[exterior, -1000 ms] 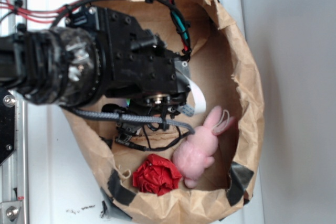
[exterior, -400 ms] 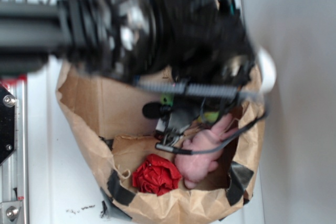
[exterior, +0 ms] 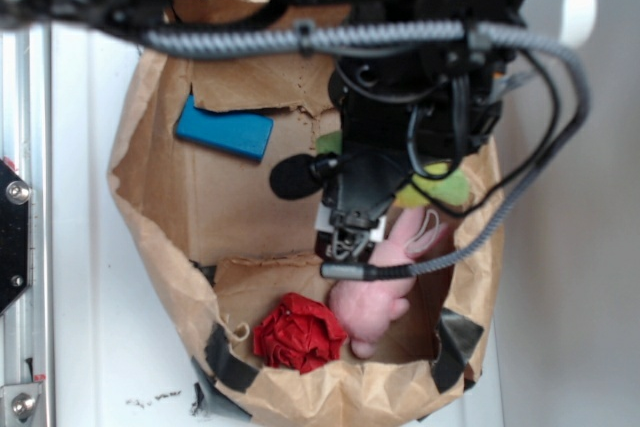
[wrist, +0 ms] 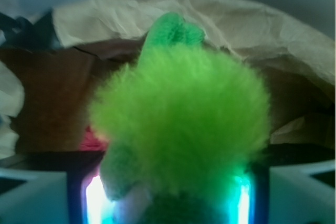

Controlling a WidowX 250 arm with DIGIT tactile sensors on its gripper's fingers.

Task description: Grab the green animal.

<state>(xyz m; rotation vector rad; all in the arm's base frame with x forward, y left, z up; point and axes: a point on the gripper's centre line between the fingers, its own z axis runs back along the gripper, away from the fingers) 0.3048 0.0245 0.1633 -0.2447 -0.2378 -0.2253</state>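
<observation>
- The gripper [wrist: 168, 203] sits at the bottom of the wrist view with its two pale fingers [wrist: 37, 198] either side of the frame, and the fuzz of the green animal [wrist: 181, 124] fills the space between them. It looks clamped on the toy's lower body, though the contact itself is lost in blur and glow.
- The animal's lime body bulges above the jaws, with one darker green foot [wrist: 173, 31] poking up at the top of the view.
- In the exterior view only slivers of the lime plush show, behind the black wrist and its cables, above the floor of the paper bag [exterior: 150, 217], so the toy seems to hang clear of the bottom.
- Just below the arm lies the pink bunny [exterior: 375, 302], its ear close to a dangling cable. The red ball [exterior: 297, 334] lies beside it, and a blue object [exterior: 224, 129] rests on the bag's back wall.
- Judged step: the grasp appears made, and what remains is carrying the toy out.
- To do it well, keep the squeeze steady, since soft fur gives and can slip. Rise straight up and stay central in the opening.
- Watch the looped cable [exterior: 560, 77] and the torn paper rim. Either could snag and drag the bag or the bunny.
</observation>
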